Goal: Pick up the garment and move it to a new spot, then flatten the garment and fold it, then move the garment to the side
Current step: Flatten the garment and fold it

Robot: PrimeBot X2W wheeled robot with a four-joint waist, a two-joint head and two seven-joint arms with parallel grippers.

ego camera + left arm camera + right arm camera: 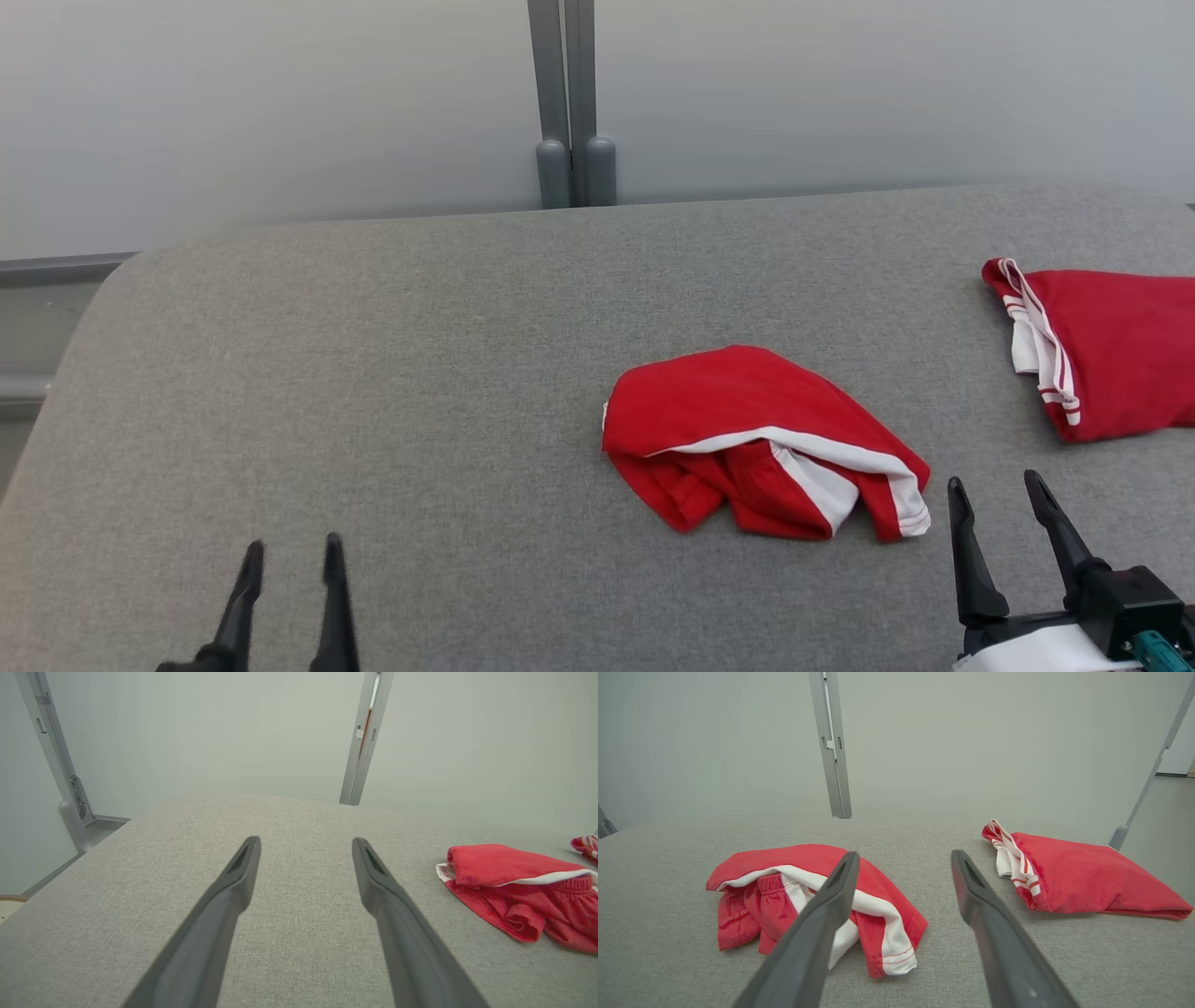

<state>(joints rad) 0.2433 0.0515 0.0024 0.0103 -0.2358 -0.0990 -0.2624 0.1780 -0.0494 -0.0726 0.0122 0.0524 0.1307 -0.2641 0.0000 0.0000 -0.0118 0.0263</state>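
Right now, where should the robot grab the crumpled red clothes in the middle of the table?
Grab the white-striped corner of the crumpled red garment, coming from its near right side with the right pincer. That corner sticks out loose at the edge and lies closest to that open pincer, so it probably lifts easily.

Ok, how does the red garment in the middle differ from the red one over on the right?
The middle garment is bunched up, its white-trimmed edge flipped over loose folds; the right garment lies flatter, in a compact fold. The middle garment sits near the centre of the grey surface; the right garment sits by its right side, farther back. Both are red with white trim.
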